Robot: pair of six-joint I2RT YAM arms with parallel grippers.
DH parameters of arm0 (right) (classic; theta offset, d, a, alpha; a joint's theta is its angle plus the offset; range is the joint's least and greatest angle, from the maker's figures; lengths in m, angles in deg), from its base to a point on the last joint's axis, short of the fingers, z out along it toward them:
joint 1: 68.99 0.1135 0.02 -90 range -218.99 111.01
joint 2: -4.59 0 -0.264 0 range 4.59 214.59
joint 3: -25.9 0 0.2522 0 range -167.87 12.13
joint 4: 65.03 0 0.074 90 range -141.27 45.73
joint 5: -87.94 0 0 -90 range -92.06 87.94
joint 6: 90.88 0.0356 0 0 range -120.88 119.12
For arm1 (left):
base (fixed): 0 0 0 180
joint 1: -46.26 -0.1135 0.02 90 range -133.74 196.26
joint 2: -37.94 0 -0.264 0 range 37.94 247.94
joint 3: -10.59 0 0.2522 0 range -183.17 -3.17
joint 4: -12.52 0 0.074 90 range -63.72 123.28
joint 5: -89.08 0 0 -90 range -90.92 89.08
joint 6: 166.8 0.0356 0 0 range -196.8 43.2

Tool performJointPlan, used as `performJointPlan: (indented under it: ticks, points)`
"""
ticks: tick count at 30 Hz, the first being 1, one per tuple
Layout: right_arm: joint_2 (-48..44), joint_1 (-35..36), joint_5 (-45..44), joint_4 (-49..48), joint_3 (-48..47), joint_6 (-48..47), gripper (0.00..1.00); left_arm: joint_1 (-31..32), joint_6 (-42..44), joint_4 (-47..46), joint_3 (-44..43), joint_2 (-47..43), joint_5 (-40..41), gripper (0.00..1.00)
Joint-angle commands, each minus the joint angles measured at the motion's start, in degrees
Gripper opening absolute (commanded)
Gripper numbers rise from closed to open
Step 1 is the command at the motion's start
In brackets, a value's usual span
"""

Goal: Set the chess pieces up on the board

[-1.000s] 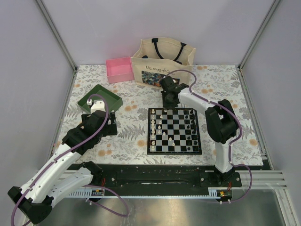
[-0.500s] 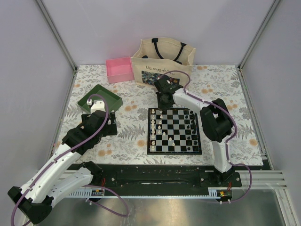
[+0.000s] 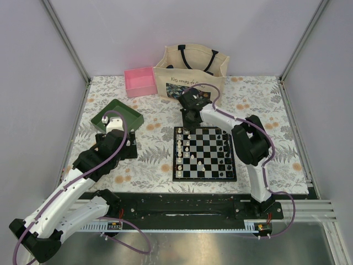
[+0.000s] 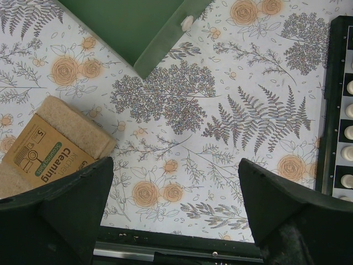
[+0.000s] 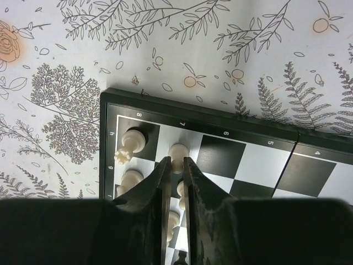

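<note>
Chess piece (cream) (image 5: 177,150) | clamped between right hand (image 5: 176,160) fingertips | at board (image 5: 220,122) corner

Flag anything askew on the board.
A corner piece at the board's edge stands upright, as does its neighbour. A few white pieces stand toward mid-board, near one another.
</note>
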Motion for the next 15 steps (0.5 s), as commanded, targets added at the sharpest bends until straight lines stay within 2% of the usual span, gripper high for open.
performJointPlan:
  ticks: [1,8,15]
  points:
    - [0.41,0.95,0.64,0.05,-2.49,0.51,0.23,-0.27,-0.40,-1.31,-1.30,-0.24,1.11,0.99]
    - [-0.56,1.04,0.90,0.57,-2.75,0.16,0.34,-0.36,-0.31,-1.31,-1.30,-0.24,1.03,0.99]
    - [-4.77,0.95,-1.29,1.46,-3.11,-2.56,0.38,-0.27,-0.40,-1.31,-1.30,-0.50,1.03,0.99]
